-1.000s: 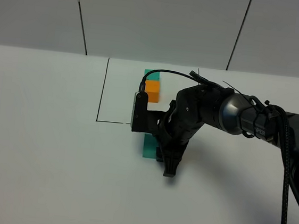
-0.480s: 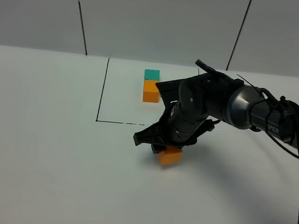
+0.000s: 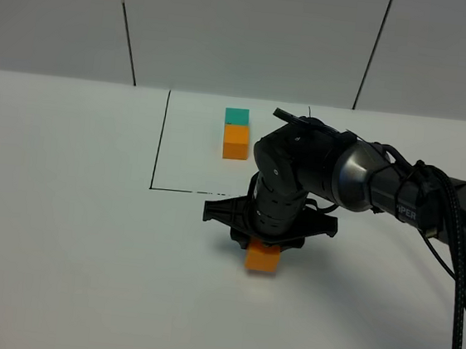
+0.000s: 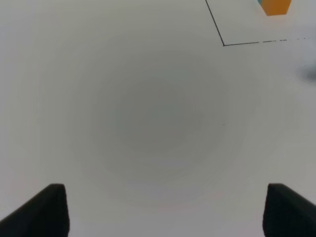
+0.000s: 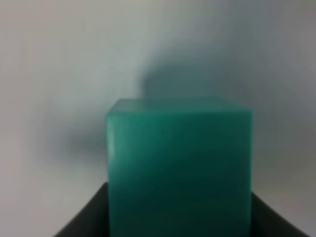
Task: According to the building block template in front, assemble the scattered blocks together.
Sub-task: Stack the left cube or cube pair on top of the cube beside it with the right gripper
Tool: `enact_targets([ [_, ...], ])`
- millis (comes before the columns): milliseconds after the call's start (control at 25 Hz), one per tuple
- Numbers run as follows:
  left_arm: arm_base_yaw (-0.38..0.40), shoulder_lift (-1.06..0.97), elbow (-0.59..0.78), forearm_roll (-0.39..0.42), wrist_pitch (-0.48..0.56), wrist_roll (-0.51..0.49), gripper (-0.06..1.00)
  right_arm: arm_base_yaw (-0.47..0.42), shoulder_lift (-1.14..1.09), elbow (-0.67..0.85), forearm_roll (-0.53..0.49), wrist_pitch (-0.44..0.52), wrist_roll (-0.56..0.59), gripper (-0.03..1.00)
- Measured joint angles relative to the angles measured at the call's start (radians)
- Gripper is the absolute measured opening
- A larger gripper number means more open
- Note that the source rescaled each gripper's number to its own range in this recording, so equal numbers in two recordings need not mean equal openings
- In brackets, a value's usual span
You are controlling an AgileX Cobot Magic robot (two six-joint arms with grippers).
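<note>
Right wrist view: the right gripper [image 5: 177, 224] is clamped on the teal cube [image 5: 178, 173], filling the lower centre. Exterior high shows the same cube's orange side [image 3: 262, 258] directly below that gripper [image 3: 262, 243], centre frame. Left gripper [image 4: 160, 210] gapes wide, empty.

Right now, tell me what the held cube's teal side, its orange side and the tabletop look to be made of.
Teal side: smooth, solid-coloured, with a soft sheen and crisp edges; probably plastic or painted wood.
Orange side: the same plain matte look with sharp corners; likely the same material.
Tabletop: flat, white, matte and grainless, carrying thin black lines; probably laminate or a paper sheet, hard to tell which.
</note>
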Motion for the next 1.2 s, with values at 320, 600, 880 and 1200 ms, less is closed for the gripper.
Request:
enact_targets([
  [320, 0.0, 0.0, 0.0, 0.0, 0.0, 0.0, 0.67, 0.035, 0.002, -0.001, -0.031, -0.02, 0.025, 0.01],
  [600, 0.0, 0.0, 0.0, 0.0, 0.0, 0.0, 0.67, 0.057, 0.07, -0.051, -0.031, -0.019, 0.025, 0.01],
  [880, 0.0, 0.0, 0.0, 0.0, 0.0, 0.0, 0.67, 0.059, 0.093, -0.07, -0.031, -0.024, 0.025, 0.01],
  [1200, 0.0, 0.0, 0.0, 0.0, 0.0, 0.0, 0.67, 0.059, 0.111, -0.072, -0.031, -0.024, 0.025, 0.01],
])
